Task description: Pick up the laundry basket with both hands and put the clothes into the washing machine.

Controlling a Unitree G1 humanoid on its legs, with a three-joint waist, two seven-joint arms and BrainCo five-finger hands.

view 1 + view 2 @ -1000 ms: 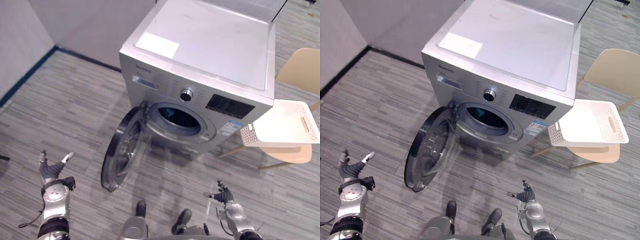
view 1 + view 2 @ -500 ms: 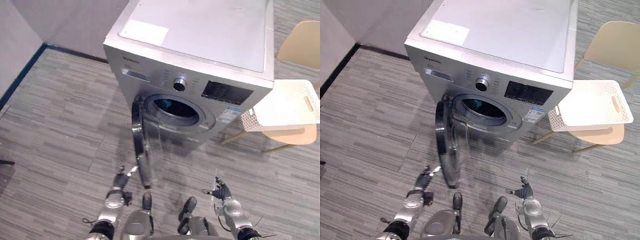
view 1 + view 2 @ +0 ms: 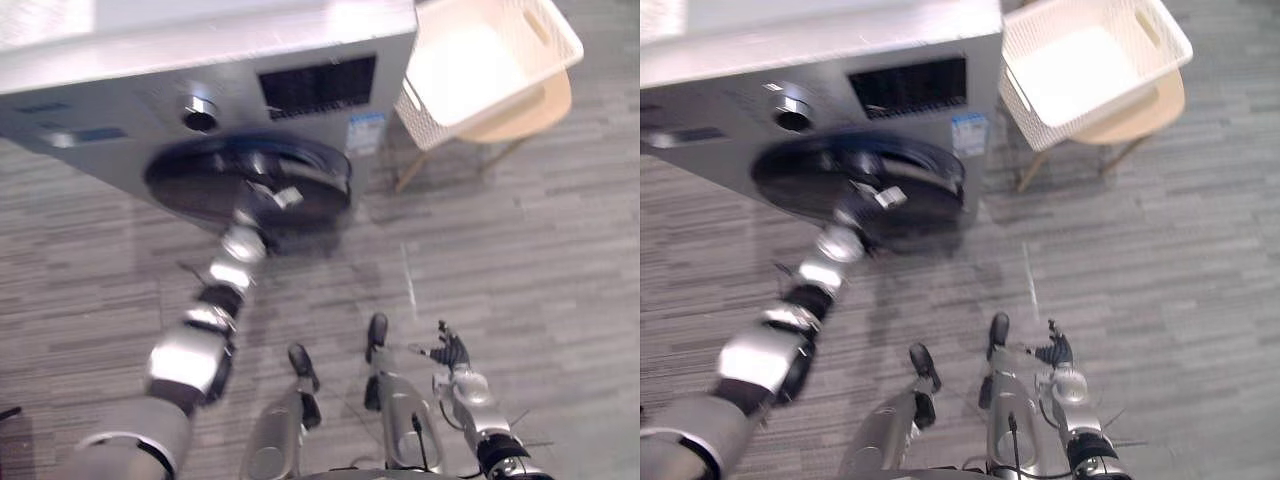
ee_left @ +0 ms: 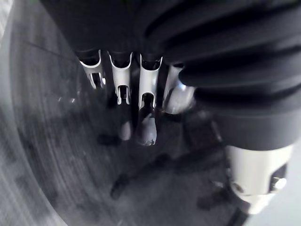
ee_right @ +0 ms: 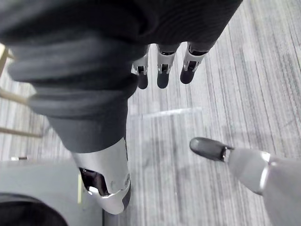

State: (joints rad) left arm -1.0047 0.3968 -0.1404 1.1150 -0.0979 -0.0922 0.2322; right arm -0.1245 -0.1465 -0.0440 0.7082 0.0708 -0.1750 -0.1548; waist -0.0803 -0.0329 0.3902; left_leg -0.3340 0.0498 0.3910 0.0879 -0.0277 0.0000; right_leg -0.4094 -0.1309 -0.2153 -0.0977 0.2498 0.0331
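Floor (image 3: 560, 250): grey striped planks. It is the widest open area, running from 3 o'clock down to 6 o'clock, and also along the 9 o'clock side.
Washing machine (image 3: 90, 60): silver, it fills the view from 10 to 12 o'clock. Its right front corner edge comes down just beside the basket.
Door (image 3: 190, 180): round and dark, it lies against the front of the machine at about 11 o'clock. I cannot tell if it is latched.
Laundry basket (image 3: 428, 112): white with perforated walls, at 1 o'clock. It sits on the chair, its near corner close to the machine's side, and it is well apart from both hands.
Chair (image 3: 525, 108): pale wooden seat under the basket, with thin legs going to the floor.
Left hand (image 3: 262, 195): the arm is stretched up to the door. In the wrist view the fingers (image 4: 148, 89) are straight, not curled, with the tips on the dark glass, and they grasp nothing.
Right hand (image 3: 450, 355): low at 5 o'clock, over bare floor. Its fingers (image 5: 162, 70) are relaxed and released, and hold nothing.
Control panel (image 3: 318, 85): a dark rectangle above the door; the writing is too blurred to read.
Dial (image 3: 199, 113): a round silver knob, to the left of the panel.
Sticker (image 3: 366, 133): a small blue-and-white label under the panel; its print is not readable.
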